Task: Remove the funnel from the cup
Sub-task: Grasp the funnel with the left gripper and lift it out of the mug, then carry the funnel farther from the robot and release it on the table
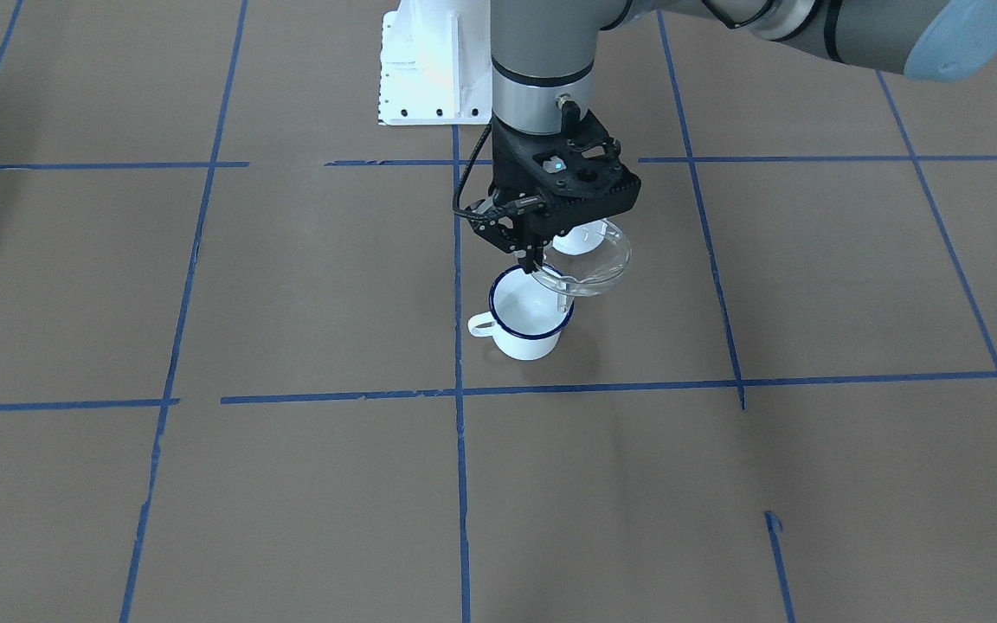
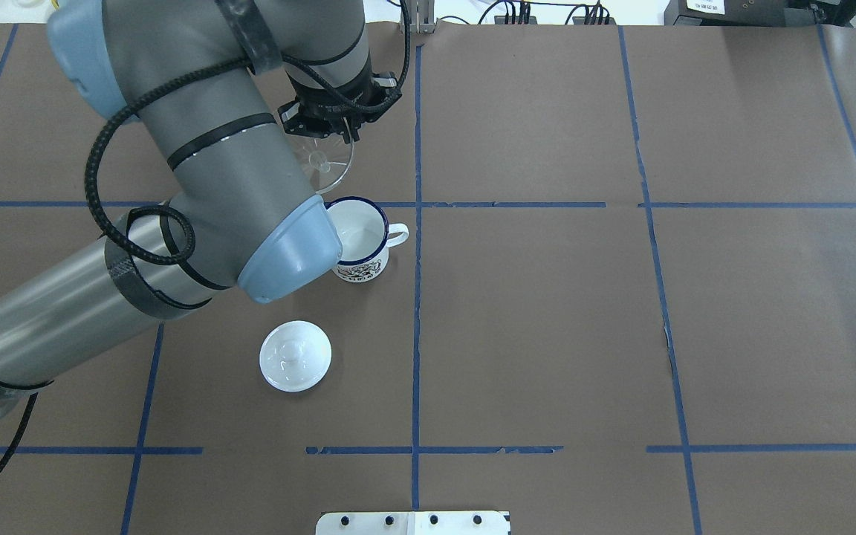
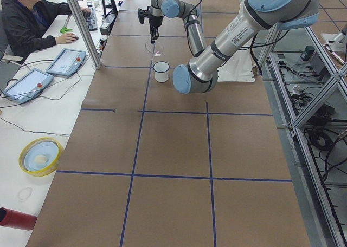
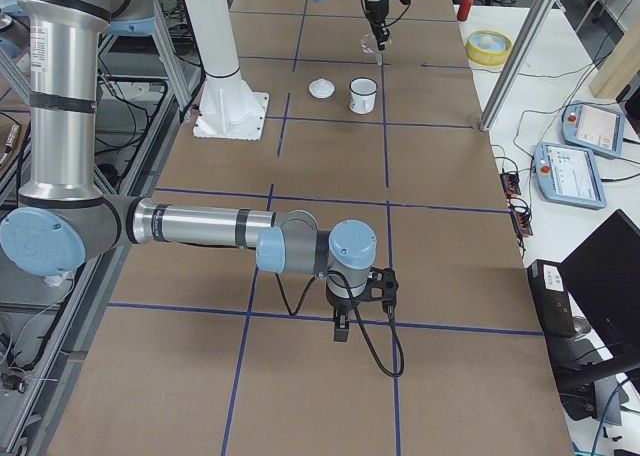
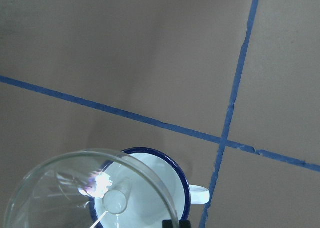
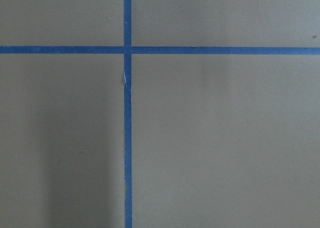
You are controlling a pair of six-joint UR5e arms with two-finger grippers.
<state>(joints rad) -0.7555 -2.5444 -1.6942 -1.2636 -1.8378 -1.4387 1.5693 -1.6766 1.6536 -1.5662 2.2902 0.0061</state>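
- Overhead exterior view: the left gripper (image 2: pixel 333 128) hangs just beyond the far side of the cup (image 2: pixel 360 245) — its fingers pinch the rim of the funnel (image 2: pixel 322 160)
- The funnel is held in the air, wide cone up and spout down, apart from the cup; the left wrist view shows the spout over the cup's open mouth
- The cup stands upright on the table (image 2: pixel 547 297), just left of a blue tape line (image 2: pixel 417 334), its handle pointing right
- A white lid (image 2: pixel 295 355) lies nearer the robot, a little left of the cup and apart from it
- The right gripper (image 4: pixel 343 326) hangs low over the table, well apart to the right — its fingers are spread
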